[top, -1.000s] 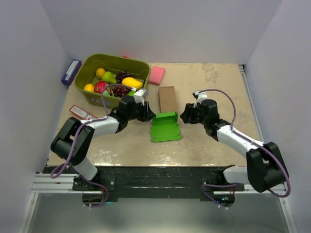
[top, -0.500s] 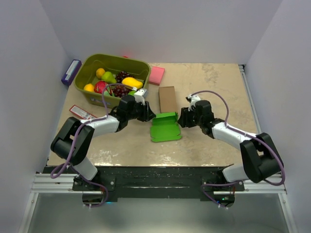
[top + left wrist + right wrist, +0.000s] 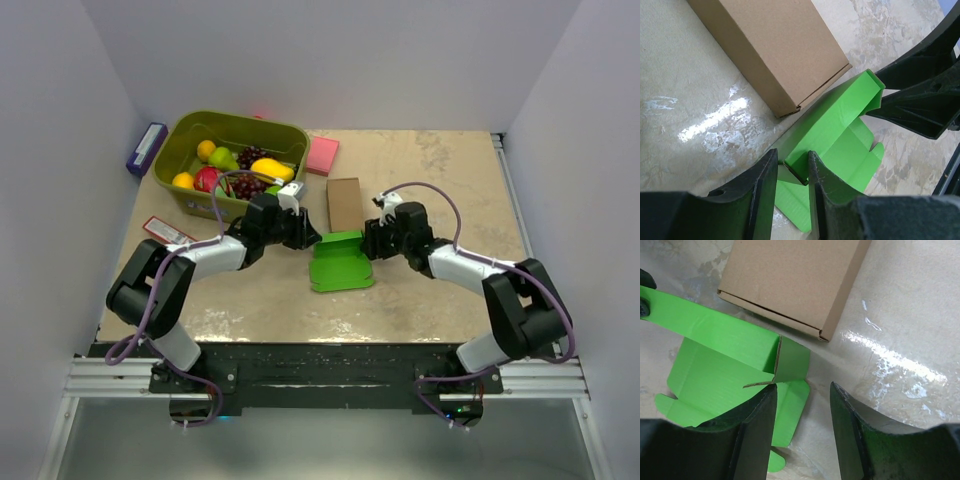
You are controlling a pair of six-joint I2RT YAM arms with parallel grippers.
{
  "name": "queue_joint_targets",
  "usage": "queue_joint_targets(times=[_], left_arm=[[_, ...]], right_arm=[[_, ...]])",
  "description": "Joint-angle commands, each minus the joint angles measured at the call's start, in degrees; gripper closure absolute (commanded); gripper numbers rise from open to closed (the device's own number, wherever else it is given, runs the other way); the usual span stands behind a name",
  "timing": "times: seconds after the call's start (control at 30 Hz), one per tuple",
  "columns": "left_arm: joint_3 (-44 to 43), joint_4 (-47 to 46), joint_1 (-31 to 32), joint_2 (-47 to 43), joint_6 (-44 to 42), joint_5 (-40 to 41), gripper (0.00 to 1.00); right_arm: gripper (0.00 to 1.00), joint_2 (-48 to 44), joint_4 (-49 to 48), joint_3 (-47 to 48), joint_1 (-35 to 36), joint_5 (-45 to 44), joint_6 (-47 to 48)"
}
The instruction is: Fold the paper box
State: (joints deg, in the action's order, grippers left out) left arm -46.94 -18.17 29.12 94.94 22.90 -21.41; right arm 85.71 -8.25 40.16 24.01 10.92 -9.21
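Top view: the paper box lies part-folded at the middle of the table, just in front of the brown cardboard box. The left tool is at its left rear corner and the right tool at its right rear corner. Only this view shows the fruit basket and the pink pad further back. It does not resolve the opening of either tool.

Left wrist view: the rear wall of the paper box stands upright and runs close beside the cardboard box. The left tool is clamped narrowly on the near end of that wall, one finger on each face.

Right wrist view: the right tool is released, fingers well apart, with nothing pinched. The short end flap of the paper box stands just ahead of the gap; contact cannot be determined
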Motion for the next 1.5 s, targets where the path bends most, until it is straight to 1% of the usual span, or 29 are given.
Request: queue_joint_targets(times=[0.0, 0.3, 0.43, 0.53, 0.57, 0.6, 0.73, 0.83, 0.87, 1.0, 1.03, 1.07, 1.1, 1.2, 1.27, 1.47], left_arm=[[-0.35, 6.04, -0.3, 2.45, -3.12, -0.12, 0.67], [-0.44, 6.66, -0.56, 2.18, -3.56, -0.39, 0.68], [-0.52, 6.92, -0.65, 2.01, -3.73, -0.3, 0.68], [-0.52, 6.92, -0.65, 1.83, -3.73, -0.3, 0.68], [-0.44, 7.01, -0.65, 1.66, -3.73, -0.3, 0.68], [-0.44, 7.01, -0.65, 1.66, -3.73, -0.3, 0.68], [-0.44, 7.01, -0.65, 1.48, -3.73, -0.39, 0.68], [-0.52, 6.84, -0.65, 1.31, -3.56, -0.56, 0.68], [-0.52, 6.84, -0.65, 1.22, -3.56, -0.56, 0.68], [-0.35, 6.4, -0.65, 1.04, -3.12, -1.18, 0.69], [-0.26, 6.22, -0.65, 1.04, -3.03, -1.27, 0.69], [-0.17, 6.05, -0.65, 1.04, -2.86, -1.27, 0.69], [-0.08, 6.05, -0.65, 0.95, -2.77, -1.44, 0.69], [0.09, 5.87, -0.65, 0.78, -2.68, -1.53, 0.69], [0.09, 5.78, -0.65, 0.6, -2.51, -1.62, 0.69], [0.27, 5.08, -0.65, 0.51, -1.89, -1.97, 0.69]], right_arm=[[0.49, 1.56, -4.49, 3.78, 0.34, 2.18, 2.27], [0.49, 4.37, -9.58, 4.49, 0.51, 3.85, 3.67], [0.51, 5.86, -12.4, 4.05, 0.69, 4.11, 4.2], [0.57, 6.57, -14.16, 3.96, 0.86, 3.94, 4.2], [0.59, 6.75, -14.68, 3.96, 0.95, 3.59, 4.2], [0.65, 6.92, -14.78, 3.96, 1.04, 3.41, 4.12], [0.73, 6.92, -13.99, 3.96, 1.91, 1.39, 4.73], [0.78, 6.66, -13.81, 3.7, 3.23, -1.68, 4.82], [0.78, 6.66, -13.37, 3.7, 3.85, -4.73, 4.82], [0.79, 6.92, -12.84, 3.69, 6.83, -11.77, 4.04], [0.81, 7.19, -12.84, 3.87, 7.88, -13.28, 3.59], [0.85, 7.54, -12.41, 3.96, 8.24, -14.51, 2.54], [0.87, 7.8, -12.23, 4.31, 8.68, -17.74, 1.84], [0.91, 8.59, -11.88, 4.31, 10.09, -22.32, -0.54], [0.95, 8.94, -11.0, 4.49, 10.79, -25.14, -1.76], [1.0, 10.79, -7.93, 6.5, 13.6, -33.23, -2.83]])
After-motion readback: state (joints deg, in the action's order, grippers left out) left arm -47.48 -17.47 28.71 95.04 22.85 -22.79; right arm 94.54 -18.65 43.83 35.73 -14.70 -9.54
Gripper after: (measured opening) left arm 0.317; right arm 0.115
